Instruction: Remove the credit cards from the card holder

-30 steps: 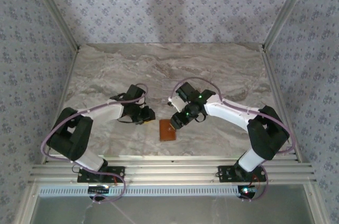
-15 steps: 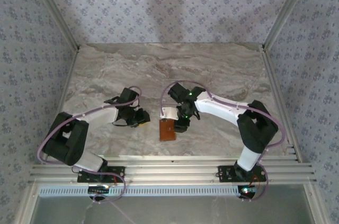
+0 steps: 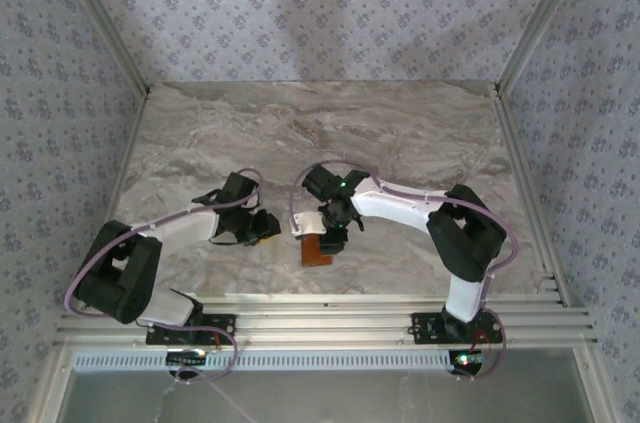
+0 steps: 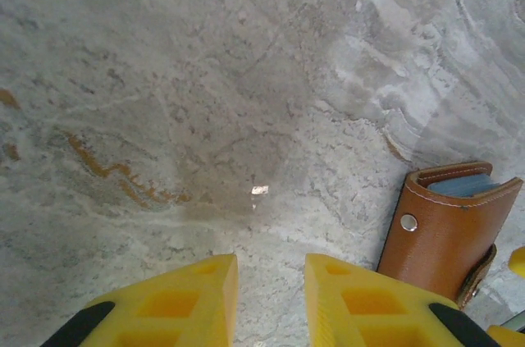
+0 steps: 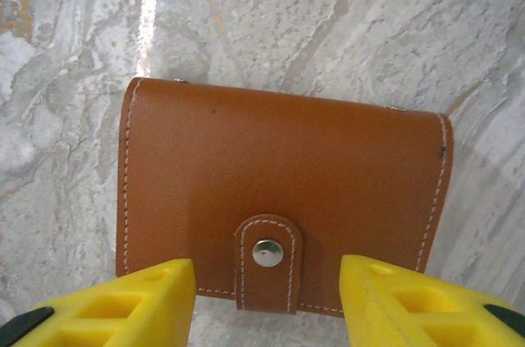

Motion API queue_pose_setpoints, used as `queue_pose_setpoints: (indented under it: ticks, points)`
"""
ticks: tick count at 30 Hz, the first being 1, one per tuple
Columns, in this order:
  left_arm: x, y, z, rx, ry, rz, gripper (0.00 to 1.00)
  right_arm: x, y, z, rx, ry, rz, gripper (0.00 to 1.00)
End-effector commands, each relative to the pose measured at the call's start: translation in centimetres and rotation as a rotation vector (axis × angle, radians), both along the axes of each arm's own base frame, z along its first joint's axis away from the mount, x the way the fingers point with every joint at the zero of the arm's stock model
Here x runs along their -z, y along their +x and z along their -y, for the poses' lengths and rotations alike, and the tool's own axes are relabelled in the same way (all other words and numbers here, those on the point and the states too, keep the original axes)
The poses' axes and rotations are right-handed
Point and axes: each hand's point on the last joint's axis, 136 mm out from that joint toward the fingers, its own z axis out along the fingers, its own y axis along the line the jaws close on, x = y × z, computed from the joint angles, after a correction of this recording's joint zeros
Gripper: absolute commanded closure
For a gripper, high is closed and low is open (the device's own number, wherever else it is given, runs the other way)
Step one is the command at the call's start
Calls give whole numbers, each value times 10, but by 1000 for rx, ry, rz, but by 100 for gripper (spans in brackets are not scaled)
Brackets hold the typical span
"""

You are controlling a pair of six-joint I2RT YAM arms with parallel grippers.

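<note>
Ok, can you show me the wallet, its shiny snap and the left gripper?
wallet (image 5: 279, 175), right wrist view, middle of its leather front.
snap (image 5: 268, 253), right wrist view, centre of the metal stud on the tab.
left gripper (image 4: 271, 273), left wrist view, gap midway between its yellow fingertips.

**Room around the card holder (image 3: 316, 249)**

Past the card holder's far side the table (image 3: 420, 123) lies free right up to the wall. My right gripper (image 5: 267, 298), jaws apart, hangs directly over its snap tab (image 5: 268, 253), and that arm bars the right side. My left gripper (image 4: 271, 289), jaws slightly parted, crowds its left side without touching.
</note>
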Motion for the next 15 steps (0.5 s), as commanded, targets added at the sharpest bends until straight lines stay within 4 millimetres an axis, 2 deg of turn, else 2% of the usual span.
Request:
queue_pose_setpoints:
  ticks: [1,15]
  points:
    - [-6,5,-1,-14,-12,30,71,4,5,-5,-22,-2,27,48]
    - [-6,6,0,-10,-16,28,71,31,-4,-1,4,-37,-44,49]
